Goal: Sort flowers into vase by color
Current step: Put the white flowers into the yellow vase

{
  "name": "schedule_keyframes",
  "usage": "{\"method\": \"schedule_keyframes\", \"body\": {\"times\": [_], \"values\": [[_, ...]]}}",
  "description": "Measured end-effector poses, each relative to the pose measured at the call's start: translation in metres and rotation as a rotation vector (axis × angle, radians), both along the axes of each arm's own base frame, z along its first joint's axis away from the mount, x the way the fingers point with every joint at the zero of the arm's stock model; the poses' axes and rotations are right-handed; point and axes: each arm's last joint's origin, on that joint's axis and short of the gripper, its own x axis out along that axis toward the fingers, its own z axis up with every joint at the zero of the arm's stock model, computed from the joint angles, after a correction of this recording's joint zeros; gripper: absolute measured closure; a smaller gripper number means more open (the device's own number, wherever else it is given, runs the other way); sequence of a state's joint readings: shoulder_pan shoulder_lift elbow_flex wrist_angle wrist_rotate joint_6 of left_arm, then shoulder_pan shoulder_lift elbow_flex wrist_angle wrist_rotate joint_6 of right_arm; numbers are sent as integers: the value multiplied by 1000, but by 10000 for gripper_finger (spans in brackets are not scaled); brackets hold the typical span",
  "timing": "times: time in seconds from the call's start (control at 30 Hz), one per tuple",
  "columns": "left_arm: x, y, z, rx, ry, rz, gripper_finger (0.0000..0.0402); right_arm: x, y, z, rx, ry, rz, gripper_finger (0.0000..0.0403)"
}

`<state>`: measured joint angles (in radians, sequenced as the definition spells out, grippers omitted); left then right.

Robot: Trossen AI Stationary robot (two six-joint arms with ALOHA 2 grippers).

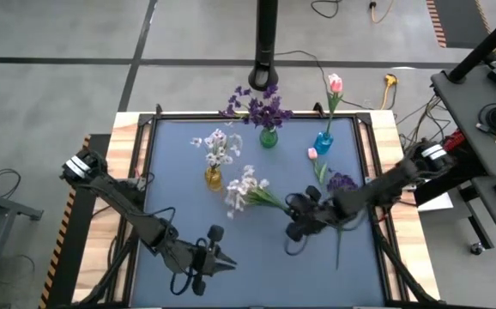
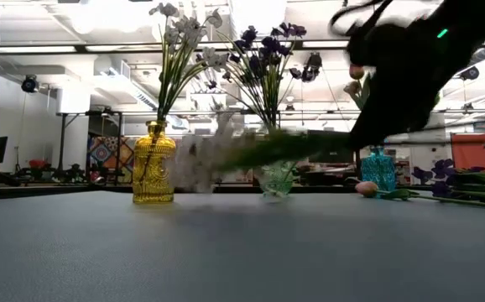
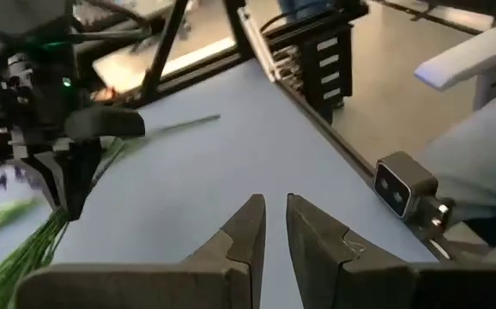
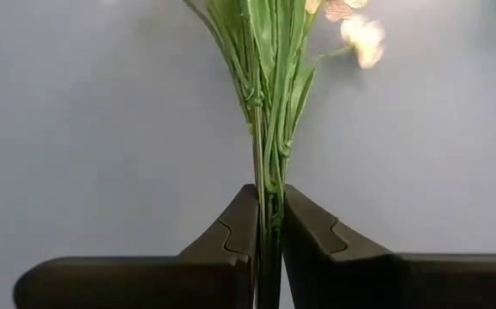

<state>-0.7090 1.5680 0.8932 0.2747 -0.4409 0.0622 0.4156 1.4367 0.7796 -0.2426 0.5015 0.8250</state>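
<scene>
Right gripper [image 4: 267, 225] clenched on the green stem of a white sprig [image 1: 246, 189], fingers [image 4: 231, 236] pinching the bundled stalks from both sides; blossoms fanned out toward the yellow vase [image 1: 214, 178], stem running back across the blue-grey mat [image 1: 179, 215] to the gripper near table centre. Seen from the low camera, sprig [image 2: 226, 155] blurred and lifted off the surface, roughly level, between the yellow vase [image 2: 153, 164] and the green vase [image 2: 276, 178]. Yellow vase already filled with white sprays, green vase [image 1: 268, 137] with dark purple blossoms [image 1: 265, 107], blue vase [image 1: 323, 142] with one pink tulip [image 1: 335, 83]. A second pink bud [image 1: 312, 153] lying flat beside the blue vase, and a purple sprig [image 1: 342, 182] lying on the mat just beyond the right arm. Left gripper [image 3: 271, 227] at the near edge of the mat, well apart from every flower, fingers nearly together, grasping nothing.
</scene>
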Motion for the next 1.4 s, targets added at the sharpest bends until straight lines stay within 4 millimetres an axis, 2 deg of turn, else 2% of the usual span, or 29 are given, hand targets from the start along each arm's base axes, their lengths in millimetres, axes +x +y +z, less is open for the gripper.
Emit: {"method": "schedule_keyframes", "body": {"times": [0.13,0.3,0.4,0.6,0.77,0.93,1.13,1.4], "values": [[5,1,3,31,-55,-20,366,-16,21,11,-17,-109,-21,373],[5,-2,9,-23,-128,-152,366,-28,45,20,-38,-224,-2,373],[4,-1,9,-99,-226,-166,366,-31,59,23,-28,-297,23,373],[1,2,-2,-219,-330,-155,366,-36,88,28,-32,-456,70,373],[3,1,-6,-328,-348,-118,365,-35,106,30,-49,-549,123,374],[6,-4,-10,-356,-326,-116,355,-32,117,30,-33,-624,151,374],[12,-9,-17,-363,-312,-111,340,-25,121,31,-43,-723,90,374],[23,-4,-13,-399,-378,206,308,-9,122,29,-157,-853,62,374]]}}
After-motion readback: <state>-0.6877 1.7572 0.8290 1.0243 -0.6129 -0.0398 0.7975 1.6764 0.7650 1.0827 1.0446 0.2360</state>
